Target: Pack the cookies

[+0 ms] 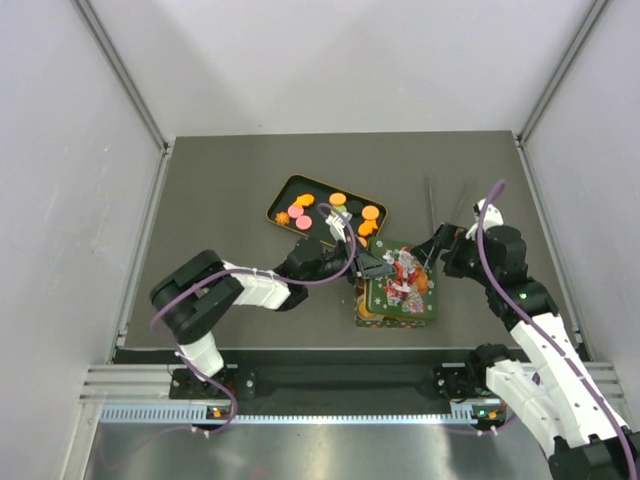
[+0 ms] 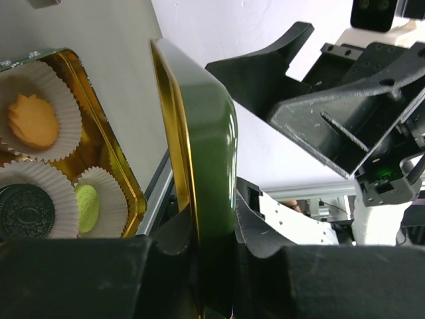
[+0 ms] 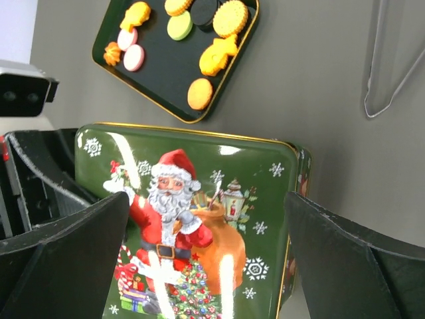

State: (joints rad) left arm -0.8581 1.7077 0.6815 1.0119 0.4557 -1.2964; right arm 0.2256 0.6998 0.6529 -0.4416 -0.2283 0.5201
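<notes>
Tray (image 3: 159, 66): behind and left of the tin; about ten loose cookies (image 3: 199, 93) remain for you to pack.
Left gripper (image 2: 214, 236): pinched tight on the lid (image 3: 192, 226) at the tin's left edge.
Tin (image 2: 119, 159): three cookies visible in paper cups (image 2: 66, 106); lid raised, not seated.
Right gripper (image 3: 206, 199): jaws wide, straddling the lid above the tin, holding nothing.
Progress: partly packed, by my judgement.

My gripper (image 3: 207, 199) hangs with its two dark fingers (image 3: 73, 246) spread wide, one on either side of a green lid (image 3: 192, 219) painted with Santa and his sack. Beyond the lid, a black gold-rimmed tray (image 3: 159, 70) lies on the grey table (image 3: 319, 86), the cookies (image 3: 230, 18) scattered in it: orange, pink, green and one black. Thin tongs (image 3: 368, 105) lie on the table at the right of my view, apart from the tray.
</notes>
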